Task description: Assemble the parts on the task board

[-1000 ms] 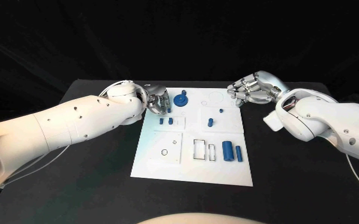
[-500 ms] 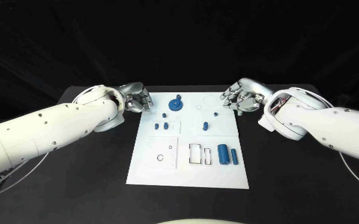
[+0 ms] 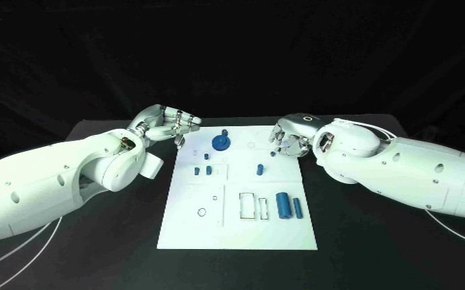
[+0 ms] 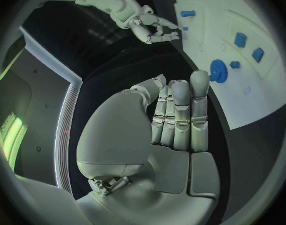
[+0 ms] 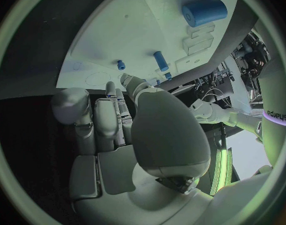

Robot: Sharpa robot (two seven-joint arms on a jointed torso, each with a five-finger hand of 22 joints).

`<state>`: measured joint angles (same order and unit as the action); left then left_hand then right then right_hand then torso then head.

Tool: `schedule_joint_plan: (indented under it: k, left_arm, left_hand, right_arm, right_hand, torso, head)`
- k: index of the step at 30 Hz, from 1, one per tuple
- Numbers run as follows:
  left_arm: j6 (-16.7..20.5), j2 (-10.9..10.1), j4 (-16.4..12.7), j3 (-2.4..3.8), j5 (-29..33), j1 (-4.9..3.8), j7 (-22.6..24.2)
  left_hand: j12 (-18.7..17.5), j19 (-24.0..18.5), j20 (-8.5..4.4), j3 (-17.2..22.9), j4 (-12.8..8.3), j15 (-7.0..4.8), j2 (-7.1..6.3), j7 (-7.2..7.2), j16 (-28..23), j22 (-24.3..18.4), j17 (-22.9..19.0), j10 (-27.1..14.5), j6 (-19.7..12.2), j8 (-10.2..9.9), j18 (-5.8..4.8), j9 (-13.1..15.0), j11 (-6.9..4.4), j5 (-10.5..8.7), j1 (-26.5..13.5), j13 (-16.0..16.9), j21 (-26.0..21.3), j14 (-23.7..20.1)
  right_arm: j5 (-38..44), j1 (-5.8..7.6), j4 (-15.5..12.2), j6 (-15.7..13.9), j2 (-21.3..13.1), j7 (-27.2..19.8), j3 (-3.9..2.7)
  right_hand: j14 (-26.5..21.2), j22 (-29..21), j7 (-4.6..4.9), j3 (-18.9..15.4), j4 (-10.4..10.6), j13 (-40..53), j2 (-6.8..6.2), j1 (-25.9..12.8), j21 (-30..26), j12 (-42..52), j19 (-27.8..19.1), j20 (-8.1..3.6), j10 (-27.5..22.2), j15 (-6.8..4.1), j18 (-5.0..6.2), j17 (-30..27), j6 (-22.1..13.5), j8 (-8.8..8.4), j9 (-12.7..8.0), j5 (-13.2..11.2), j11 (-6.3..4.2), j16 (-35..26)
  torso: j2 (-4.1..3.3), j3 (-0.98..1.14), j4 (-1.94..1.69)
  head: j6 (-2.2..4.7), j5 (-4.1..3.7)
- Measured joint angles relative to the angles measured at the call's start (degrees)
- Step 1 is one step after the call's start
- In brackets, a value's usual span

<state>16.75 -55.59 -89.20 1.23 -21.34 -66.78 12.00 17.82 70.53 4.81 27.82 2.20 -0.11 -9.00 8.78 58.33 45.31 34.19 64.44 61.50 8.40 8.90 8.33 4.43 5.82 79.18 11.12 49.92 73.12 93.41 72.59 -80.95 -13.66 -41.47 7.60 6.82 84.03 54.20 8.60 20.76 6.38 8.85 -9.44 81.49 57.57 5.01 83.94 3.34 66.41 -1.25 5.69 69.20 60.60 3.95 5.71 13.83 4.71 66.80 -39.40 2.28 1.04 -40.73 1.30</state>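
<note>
The white task board lies in the middle of the black table. On it are a round blue part, two small blue pegs, another peg, a thick blue cylinder and a thinner one. My left hand hovers off the board's far left corner, fingers stretched out side by side, holding nothing. My right hand is at the board's far right edge, also holding nothing. The left wrist view shows the round part and the right hand.
Outlined recesses sit beside the cylinders, and a small ring mark lies on the board's near left. Bare black tabletop surrounds the board. The right wrist view shows the thick cylinder and a peg.
The head view has shifted. My left hand has risen beside the board's far left corner. My right hand has come in to the board's right edge. The parts lie as before.
</note>
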Motion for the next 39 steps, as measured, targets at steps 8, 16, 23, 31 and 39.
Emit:
schedule_joint_plan:
  k: [8, 16, 23, 31, 39]
  left_arm:
    - [-1.68, -1.70, -3.16, -0.05, 11.90, -0.04, 5.27]
    - [-2.50, -2.35, -4.37, -0.09, 15.38, -0.04, 6.96]
    - [-2.71, -2.47, -4.46, -0.08, 16.55, -0.07, 7.42]
    - [-2.88, -2.53, -4.48, -0.08, 17.05, -0.07, 7.46]
    - [-2.92, -2.50, -4.32, -0.08, 17.26, -0.09, 7.27]
  left_hand:
    - [0.34, 0.00, 0.00, -0.16, -0.16, 0.00, 0.09, 0.00, -0.25, -0.51, -0.52, -0.40, -0.01, 0.00, -0.01, 0.00, -0.01, 0.00, -0.36, 0.07, -0.34, 0.00]
    - [0.34, 0.00, 0.00, -0.54, -0.24, -0.20, 0.10, 0.00, -0.61, -0.98, -0.88, -0.40, -0.01, 0.00, -0.02, 0.05, -0.01, 0.00, -0.35, 0.13, -0.90, -0.20]
    - [0.61, 0.00, 0.00, -0.70, -0.40, -0.01, 0.10, -0.01, -0.61, -1.24, -1.14, -0.40, -0.01, 0.22, -0.02, 0.05, -0.01, 0.00, -0.35, 0.19, -1.18, -0.41]
    - [0.61, 0.00, 0.00, -0.87, -0.58, -0.01, 0.34, -0.01, -0.61, -1.39, -1.38, -0.40, 0.00, 0.22, -0.02, 0.05, 0.00, 0.00, -0.11, 0.24, -1.24, -0.41]
    - [0.61, 0.00, 0.00, -1.09, -0.80, -0.01, 0.49, -0.01, -0.61, -1.72, -1.52, -0.78, -0.01, 0.22, -0.02, 0.09, 0.16, 0.00, 0.04, 0.26, -1.55, -0.40]
  right_arm:
    - [4.42, -0.35, 0.79, 2.23, 1.92, 1.53, 0.04]
    - [6.19, -0.67, 1.00, 4.06, 2.30, 2.18, 0.09]
    - [6.76, -1.06, 1.54, 5.11, 2.72, 2.23, 0.12]
    - [7.08, -1.25, 2.08, 5.83, 2.92, 2.28, 0.06]
    - [7.12, -1.68, 2.54, 5.61, 3.45, 2.04, -0.26]
  right_hand:
    - [0.00, 1.84, 0.00, 1.32, -0.86, -0.34, -0.45, -0.45, 1.52, 0.00, 0.00, 0.00, -0.20, 0.44, 0.00, 0.66, 0.00, 0.00, -0.05, 0.00, 0.20, 1.14]
    - [0.00, 3.44, -0.07, 1.81, -1.02, -0.47, -0.82, -0.82, 2.89, 0.00, -0.01, 0.01, -0.20, 0.44, 0.00, 1.39, 0.30, 0.00, -0.03, 0.00, 0.20, 2.30]
    - [0.00, 5.03, -0.31, 2.51, -1.40, -0.53, -0.82, -0.82, 4.47, 0.00, -0.01, 0.02, 0.11, 0.44, 0.00, 2.09, 1.13, 0.00, 0.18, 0.00, -0.11, 3.29]
    - [0.00, 6.77, -0.77, 3.68, -2.26, -0.59, -0.51, -1.11, 6.00, 0.30, -0.02, 0.02, 1.21, 0.44, 0.01, 2.68, 2.41, 0.67, 0.54, 0.48, -0.61, 4.14]
    - [-0.10, 9.50, -1.75, 4.65, -3.22, -0.42, 1.06, -0.57, 8.65, 0.64, -0.02, 0.02, 3.32, -0.10, 0.01, 3.60, 5.11, 1.80, 1.37, 0.91, -1.44, 5.64]
  torso:
    - [-0.12, -0.30, -0.20]
    - [-0.20, -0.38, -0.18]
    - [-0.24, -0.40, -0.16]
    - [-0.21, -0.40, -0.16]
    - [-0.20, -0.37, -0.15]
  head:
    - [-0.18, -0.11]
    - [-0.75, 0.12]
    - [-0.92, 0.38]
    - [-1.12, 0.35]
    - [-1.32, 0.58]
